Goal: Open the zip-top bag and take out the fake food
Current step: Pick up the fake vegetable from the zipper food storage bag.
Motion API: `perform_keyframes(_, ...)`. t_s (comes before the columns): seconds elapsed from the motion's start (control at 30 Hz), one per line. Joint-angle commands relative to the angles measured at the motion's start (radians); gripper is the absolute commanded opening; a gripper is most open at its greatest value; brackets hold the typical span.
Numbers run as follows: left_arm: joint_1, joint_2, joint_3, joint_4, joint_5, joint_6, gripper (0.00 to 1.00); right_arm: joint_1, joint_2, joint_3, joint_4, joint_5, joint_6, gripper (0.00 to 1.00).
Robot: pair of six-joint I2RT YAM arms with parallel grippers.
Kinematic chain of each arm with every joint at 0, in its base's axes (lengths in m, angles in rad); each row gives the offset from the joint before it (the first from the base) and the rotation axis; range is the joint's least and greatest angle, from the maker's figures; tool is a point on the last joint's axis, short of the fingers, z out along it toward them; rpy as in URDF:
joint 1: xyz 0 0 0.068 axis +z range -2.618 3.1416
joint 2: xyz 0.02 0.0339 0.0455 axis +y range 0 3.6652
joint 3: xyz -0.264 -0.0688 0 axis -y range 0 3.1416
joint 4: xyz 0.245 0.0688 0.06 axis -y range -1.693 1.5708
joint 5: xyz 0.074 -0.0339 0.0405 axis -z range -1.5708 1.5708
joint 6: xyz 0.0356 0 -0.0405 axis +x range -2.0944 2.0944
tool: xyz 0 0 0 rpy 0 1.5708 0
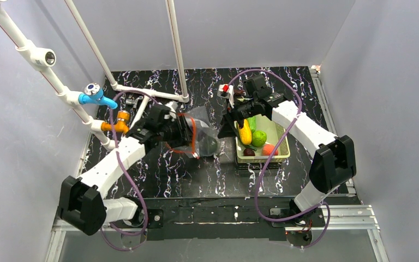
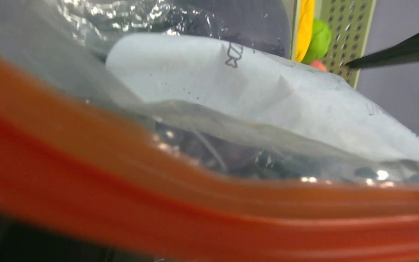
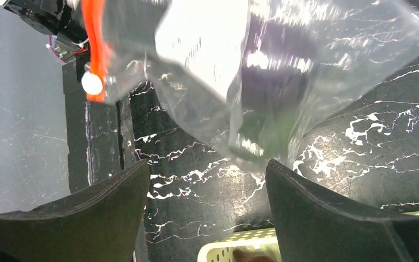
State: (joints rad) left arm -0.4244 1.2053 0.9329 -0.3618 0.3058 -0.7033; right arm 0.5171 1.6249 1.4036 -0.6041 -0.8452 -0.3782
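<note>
Firmly closed, left gripper (image 1: 179, 131), on the red-orange zipper strip (image 2: 196, 207) of the zip-top bag (image 1: 203, 135); its fingers hidden from the left wrist view behind that strip. Bag held up off the black marbled table (image 1: 196, 174), zipper edge toward the left arm, body hanging toward the centre. Inside, behind crinkled clear plastic: a white paper label (image 2: 251, 93) and one dark rounded piece (image 3: 273, 114) of fake food, greenish at its lower end, kind hard to tell. White slider (image 3: 91, 83) on the strip. Just beside the bag's lower corner, right gripper (image 3: 207, 202), spread wide and holding nothing, black fingers (image 3: 327, 218) above the table; contact with the plastic unclear. Further right, yellow-green perforated basket (image 1: 283, 152) raised on a black stand under the right arm, and in it a yellow piece (image 1: 245, 132), a green round fruit (image 1: 258, 138), a red-orange tomato (image 1: 269, 148) and a dark purple piece (image 1: 249, 152). At the back left, white pipe frame (image 1: 142, 90) with a blue fitting (image 1: 95, 98) and an orange fitting (image 1: 119, 121).
</note>
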Motion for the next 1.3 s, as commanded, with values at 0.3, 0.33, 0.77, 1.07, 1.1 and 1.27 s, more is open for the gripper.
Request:
perform_keyframes(0.3,-0.027,-0.053,0.059,0.0,0.128,0.036,0.0,-0.044,-0.049,-0.012,-0.031,-0.06,-0.016,0.84)
perform_keyframes(0.33,-0.023,-0.025,0.078,-0.046,0.2,0.099,0.0,-0.04,-0.035,-0.006,-0.039,-0.07,-0.016,0.84)
perform_keyframes(0.77,-0.051,0.076,0.344,-0.585,0.121,0.443,0.0,-0.045,-0.037,0.014,-0.085,-0.096,-0.099,0.84)
perform_keyframes(1.07,-0.001,-0.003,0.312,-0.715,-0.017,0.417,0.0,-0.06,-0.058,0.002,-0.075,-0.095,-0.099,0.84)
perform_keyframes(1.1,0.0,-0.032,0.292,-0.717,0.007,0.415,0.0,-0.06,-0.057,0.002,-0.077,-0.095,-0.099,0.84)
perform_keyframes(1.27,0.006,-0.119,0.236,-0.807,0.099,0.413,0.0,-0.065,-0.064,0.005,-0.087,-0.094,-0.099,0.84)
